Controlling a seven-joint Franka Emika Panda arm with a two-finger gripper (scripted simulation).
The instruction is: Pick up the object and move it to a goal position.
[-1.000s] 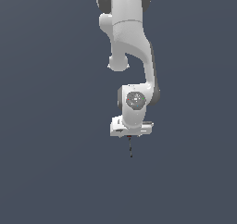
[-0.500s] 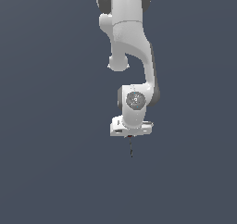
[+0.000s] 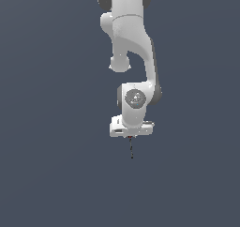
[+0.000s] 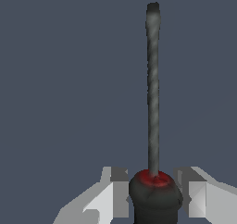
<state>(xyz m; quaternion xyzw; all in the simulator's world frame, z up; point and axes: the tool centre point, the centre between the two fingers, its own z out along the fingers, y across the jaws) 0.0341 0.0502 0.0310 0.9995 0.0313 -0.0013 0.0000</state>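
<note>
Our jaws are clenching the screwdriver point(image 4: 153, 126) by its handle, one finger pressing in from each side. In the wrist view we are seeing the left finger point(image 4: 111, 195) low in the frame, then the red-and-black handle between the fingers at bottom centre, then the right finger point(image 4: 196, 195); the gripper point(image 4: 155, 197) is sitting squarely around the handle. The dark shaft is running straight out from the handle toward the upper middle of the frame, so its long axis is lying crosswise to the way the fingers point.

In the exterior view the arm point(image 3: 129, 48) is hanging down the centre of the frame, wrist pointing downward, with the gripper point(image 3: 129, 136) just below the middle. The screwdriver point(image 3: 131, 147) is sticking out roughly level from under it, clear of any surface we can make out. No goal marker is showing, so we cannot tell which way the carry should go.
</note>
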